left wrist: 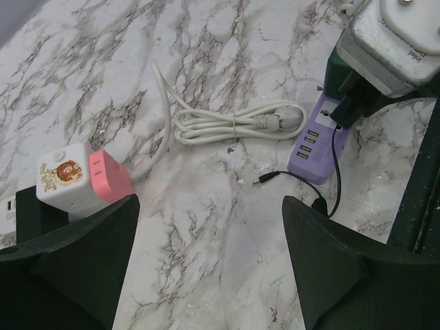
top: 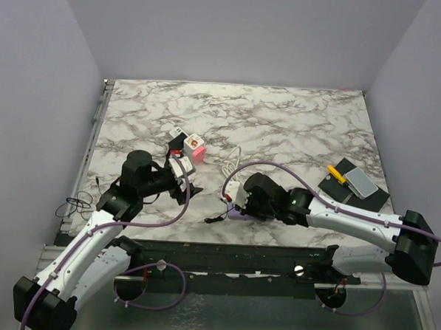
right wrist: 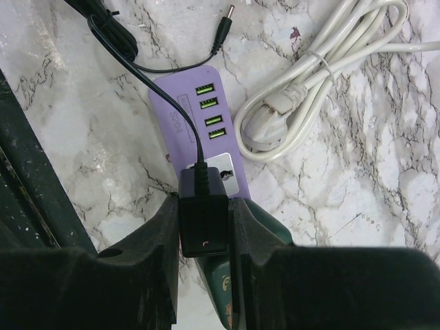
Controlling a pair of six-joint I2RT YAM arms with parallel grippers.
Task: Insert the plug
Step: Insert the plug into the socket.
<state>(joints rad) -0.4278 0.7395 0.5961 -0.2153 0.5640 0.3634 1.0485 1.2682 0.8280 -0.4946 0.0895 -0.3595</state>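
Right-hand jaws clench the black plug (right wrist: 203, 199) by its two flat sides, so the right gripper (right wrist: 204, 237) is grasping it squarely. The plug stands at the near end of the purple power strip (right wrist: 185, 120), right over its mains socket and just behind the row of green USB ports. Its pins are hidden under the body, so I cannot tell how deep they sit.

By my reading the step in hand is the push home. To do it well, the plug should stay upright and in line with the socket, and the press should go straight down along the pins without any twist. The strip lies loose on the marble table (top: 296, 125) and could skate or tip (it looks light), so a slow, centred press is safer. The plug's thin black cord (right wrist: 137, 65) loops across the strip and should be left slack.

The right arm reaches low from its base across the near edge, its forearm almost level and its wrist bent down over the strip. The left arm is folded at the elbow, and the left gripper (left wrist: 208, 227) hangs released and empty above bare marble. It sits between the pink-and-white cube socket (left wrist: 69, 180) and the strip, with the coiled white cable (left wrist: 234, 124) beyond it.
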